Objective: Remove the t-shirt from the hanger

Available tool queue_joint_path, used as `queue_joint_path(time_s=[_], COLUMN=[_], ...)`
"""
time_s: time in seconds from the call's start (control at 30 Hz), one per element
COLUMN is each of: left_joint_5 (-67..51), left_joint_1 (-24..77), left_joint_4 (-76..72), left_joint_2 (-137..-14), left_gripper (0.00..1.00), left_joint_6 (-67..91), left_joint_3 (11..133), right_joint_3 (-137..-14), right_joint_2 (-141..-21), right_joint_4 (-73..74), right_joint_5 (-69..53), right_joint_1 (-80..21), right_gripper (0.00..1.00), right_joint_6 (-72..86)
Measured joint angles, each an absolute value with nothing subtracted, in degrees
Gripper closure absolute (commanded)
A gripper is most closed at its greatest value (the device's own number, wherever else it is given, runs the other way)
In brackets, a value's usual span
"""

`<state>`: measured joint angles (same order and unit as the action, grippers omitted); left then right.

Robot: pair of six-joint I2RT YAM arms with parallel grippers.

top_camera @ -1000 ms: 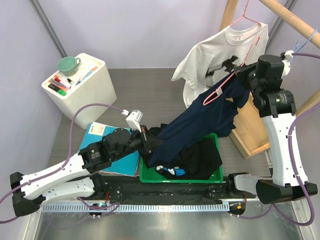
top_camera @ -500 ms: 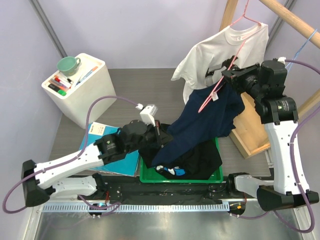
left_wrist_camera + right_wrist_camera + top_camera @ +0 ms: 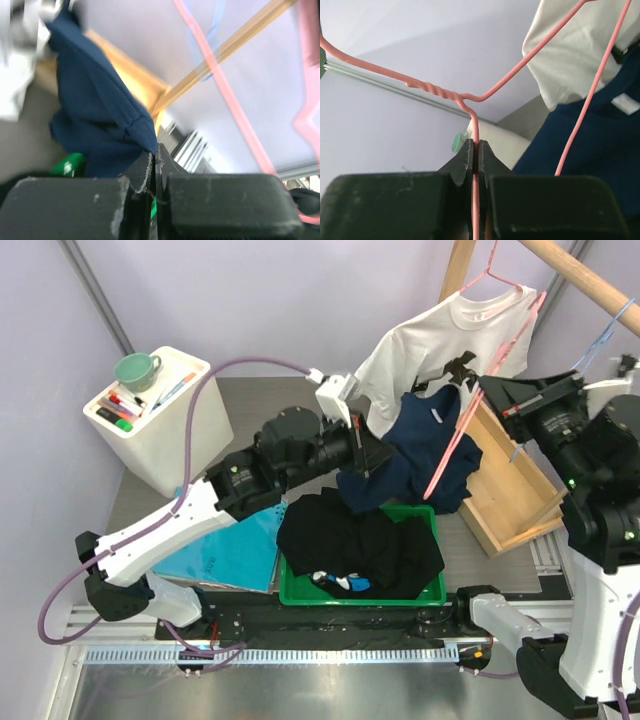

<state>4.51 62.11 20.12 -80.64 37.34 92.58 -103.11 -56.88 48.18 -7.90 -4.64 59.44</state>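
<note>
The navy t-shirt point(image 3: 425, 445) hangs bunched above the green bin, between my two grippers. My left gripper point(image 3: 368, 456) is shut on its edge; in the left wrist view the cloth point(image 3: 95, 110) leaves the closed fingertips point(image 3: 155, 150). My right gripper point(image 3: 488, 390) is shut on the pink wire hanger point(image 3: 455, 445), pinching the wire just below its twisted neck point(image 3: 475, 127) in the right wrist view point(image 3: 475, 148). The hanger slants down across the front of the shirt point(image 3: 600, 145). I cannot tell whether any part of the hanger is still inside the shirt.
A white t-shirt point(image 3: 440, 345) hangs on a second pink hanger from the wooden rail point(image 3: 590, 280). A green bin point(image 3: 432, 595) holds black clothing. A wooden crate point(image 3: 515, 490) stands at right. A white box point(image 3: 160, 415) with a mug stands at left, with a blue book point(image 3: 215, 555) beside the bin.
My left arm has risen and swung back towards the far side, lifting the shirt's lower end out of the bin. My right arm has pulled the hanger up.
</note>
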Motion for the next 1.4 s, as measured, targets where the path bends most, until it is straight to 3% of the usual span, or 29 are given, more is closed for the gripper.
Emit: queue_joint_path(time_s=[0.37,0.7,1.27,1.4], left_joint_5=[-0.8,-8.0,-21.1,-20.8], left_joint_1=[62.1,62.0,61.9,61.8], left_joint_4=[23.1,24.9,14.6,14.3], left_joint_2=[-83.5,-91.2,-89.4,-85.9], left_gripper=[1.0,1.0,1.0,1.0], left_joint_6=[30.8,32.0,45.1,44.8], left_joint_3=[119.9,139.2,140.7,135.5], right_joint_3=[-106.7,-102.7,-97.4,-96.7], right_joint_2=[-53.2,-53.5,-53.6,-53.5], right_joint_4=[48.0,47.5,46.2,46.0], right_joint_5=[-1.4,-1.1,-1.1,-1.2], right_joint_1=[-4.6,-4.6,-4.6,-4.6], right_gripper=[0.99,0.99,0.99,0.99], right_joint_6=[52.6,51.7,51.3,51.3])
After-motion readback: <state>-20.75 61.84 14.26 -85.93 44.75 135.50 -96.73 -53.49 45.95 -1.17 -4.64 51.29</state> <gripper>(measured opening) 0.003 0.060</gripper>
